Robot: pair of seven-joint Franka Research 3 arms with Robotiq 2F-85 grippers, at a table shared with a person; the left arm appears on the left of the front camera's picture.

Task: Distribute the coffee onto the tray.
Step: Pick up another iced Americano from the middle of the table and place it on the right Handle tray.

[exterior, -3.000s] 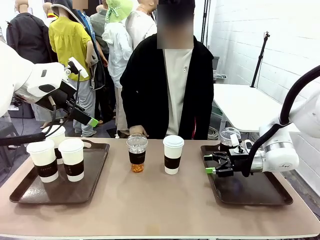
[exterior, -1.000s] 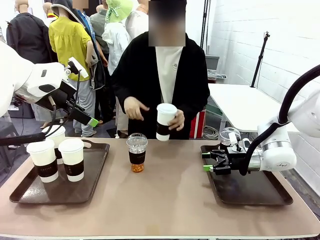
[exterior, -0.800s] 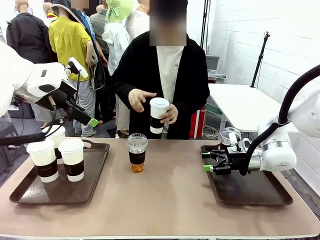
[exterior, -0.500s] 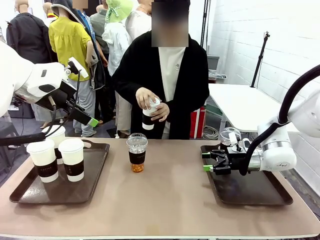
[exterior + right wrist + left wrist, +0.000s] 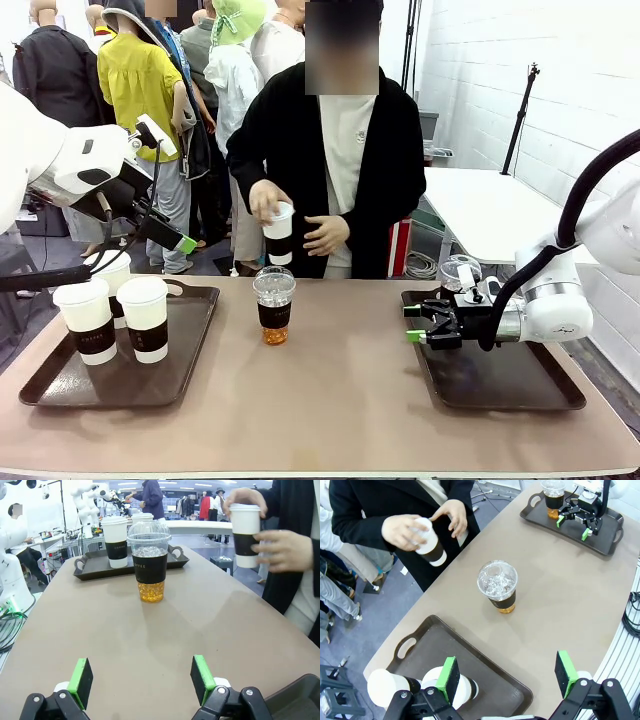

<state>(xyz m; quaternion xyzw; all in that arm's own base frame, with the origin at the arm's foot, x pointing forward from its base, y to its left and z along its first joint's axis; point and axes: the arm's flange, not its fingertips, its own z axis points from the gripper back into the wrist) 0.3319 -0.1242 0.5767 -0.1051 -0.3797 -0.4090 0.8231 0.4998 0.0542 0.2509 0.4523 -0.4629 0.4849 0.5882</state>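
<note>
Jaws on both arms stood released, gripping nothing. The left gripper [image 5: 508, 674] hung high over the left tray [image 5: 195, 335] at 9 o'clock of the table [image 5: 340, 400], pads spread, probably parked clear of the cups beneath. The right gripper [image 5: 142, 675] lay low and level over the inner end of the right tray [image 5: 520, 390] at 3 o'clock, aimed toward 9 o'clock. That pose looked suited to taking a cup side-on.

The coffee was scattered. A pair of white sleeved cups [image 5: 144, 318] stood on the left tray with a third cup [image 5: 108, 268] behind them. One clear dome-lidded cup [image 5: 273, 305] of amber drink stood on bare table just beyond centre, toward 12 o'clock. At 12 o'clock the person's hand [image 5: 266, 198] held a fourth white cup [image 5: 279, 238] by its top, off the table, the other hand [image 5: 325, 235] just beside it; the person had picked it up and was moving it toward the left tray's side.

A second clear cup [image 5: 460, 272] at the right tray's far corner was half hidden behind the right wrist. The third cup was partly masked by the left arm's cable, and the left wrist view cut off the tray cups at its bottom edge.
</note>
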